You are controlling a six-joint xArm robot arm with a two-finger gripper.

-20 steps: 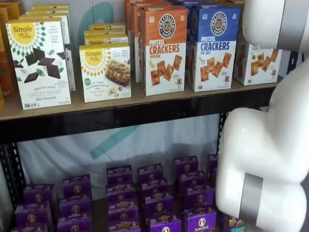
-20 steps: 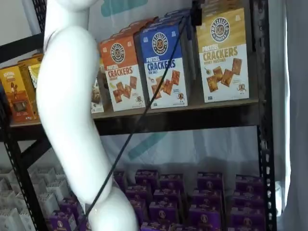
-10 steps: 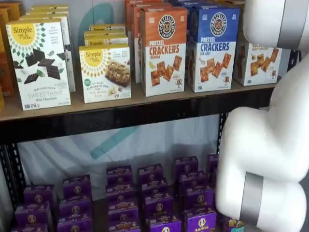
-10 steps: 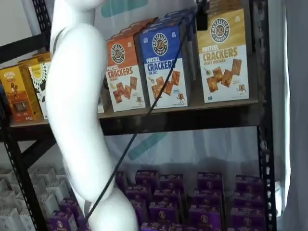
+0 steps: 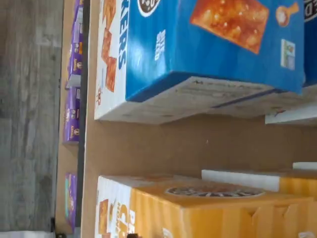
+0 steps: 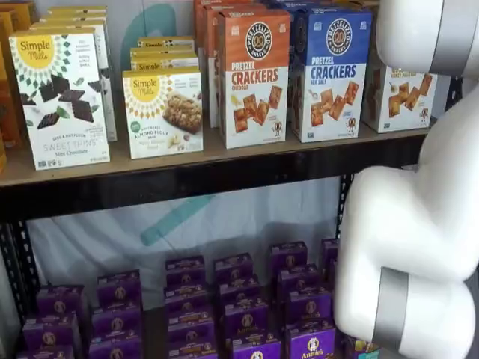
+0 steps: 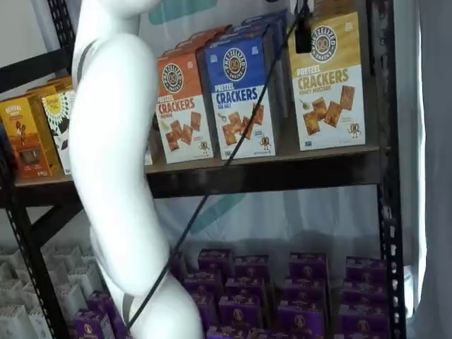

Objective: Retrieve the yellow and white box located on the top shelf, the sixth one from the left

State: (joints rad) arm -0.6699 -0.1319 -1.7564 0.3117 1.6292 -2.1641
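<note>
Shelf front; jaws' opening unreadable.

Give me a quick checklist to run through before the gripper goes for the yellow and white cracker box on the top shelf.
1. Yellow and white box upright at the shelf front: ok.
2. Gap to the blue box beside it: ok.
3. Gripper near the box's top left corner: ok.
4. Fingers open: cannot tell, only a dark tip shows.
5. Cable clear of boxes: cannot tell.
6. Top shelf front edge unobstructed: ok.
</note>
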